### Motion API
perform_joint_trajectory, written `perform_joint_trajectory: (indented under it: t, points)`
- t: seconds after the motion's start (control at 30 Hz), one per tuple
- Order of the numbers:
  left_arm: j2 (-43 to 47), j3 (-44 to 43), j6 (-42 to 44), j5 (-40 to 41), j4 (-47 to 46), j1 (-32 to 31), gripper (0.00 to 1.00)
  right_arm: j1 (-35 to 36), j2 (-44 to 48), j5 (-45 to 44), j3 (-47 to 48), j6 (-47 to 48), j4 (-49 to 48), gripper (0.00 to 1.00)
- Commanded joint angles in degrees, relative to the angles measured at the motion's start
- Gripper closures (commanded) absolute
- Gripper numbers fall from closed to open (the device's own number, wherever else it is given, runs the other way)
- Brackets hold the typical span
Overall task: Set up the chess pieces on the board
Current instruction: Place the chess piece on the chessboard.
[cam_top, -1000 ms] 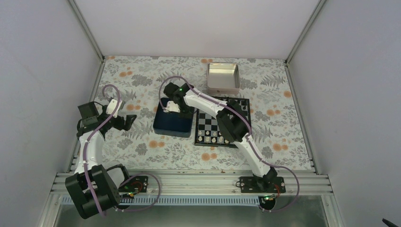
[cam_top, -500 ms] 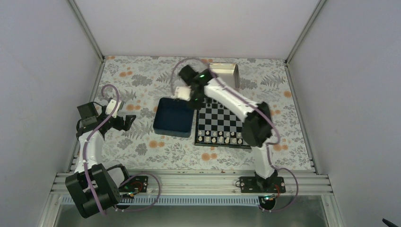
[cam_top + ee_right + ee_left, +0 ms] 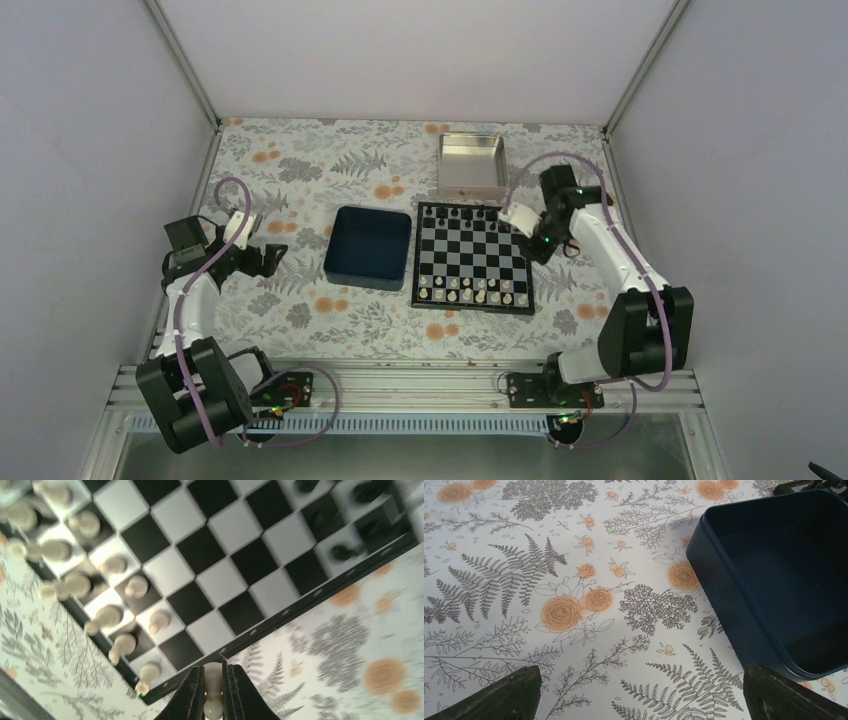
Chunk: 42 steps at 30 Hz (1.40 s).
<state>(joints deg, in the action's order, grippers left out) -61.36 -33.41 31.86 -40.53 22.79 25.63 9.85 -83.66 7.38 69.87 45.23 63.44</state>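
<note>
Blur, cropped edges, tiny figures

In the right wrist view the board (image 3: 210, 580) is smearing toward its corners, so the white pieces (image 3: 135, 586) and black pieces (image 3: 345, 552) are showing as soft blobs. The bottom edge is cutting off the cream piece (image 3: 212, 692) pinched in the right gripper (image 3: 213, 675). The left wrist view is cropping the dark blue tray (image 3: 724, 590) at the right and is showing only two finger corners of the left gripper (image 3: 639, 700).
</note>
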Motion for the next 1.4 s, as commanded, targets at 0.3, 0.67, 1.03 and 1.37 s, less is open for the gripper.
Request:
perform_joint_trajectory:
  t: [0.3, 0.67, 1.03, 1.37]
  points:
    - [-1.30, -0.91, -0.56, 0.18, -1.12, 0.39, 0.00, -7.12, 1.15, 11.29, -19.99, 6.93, -13.37, 0.92]
    - [-1.98, -0.92, -0.61, 0.41, -1.39, 0.38, 0.00, -8.42, -0.97, 11.04, -21.49, 7.30, -15.37, 0.91]
    - [-2.00, -0.90, -0.37, -0.03, -1.31, 0.36, 0.00, -8.70, 0.34, 10.42, -22.09, 7.98, -11.70, 0.92]
    - [-2.00, -0.79, -0.39, 0.01, -1.27, 0.34, 0.00, -8.67, -0.45, 9.16, -23.34, 7.87, -12.94, 0.91]
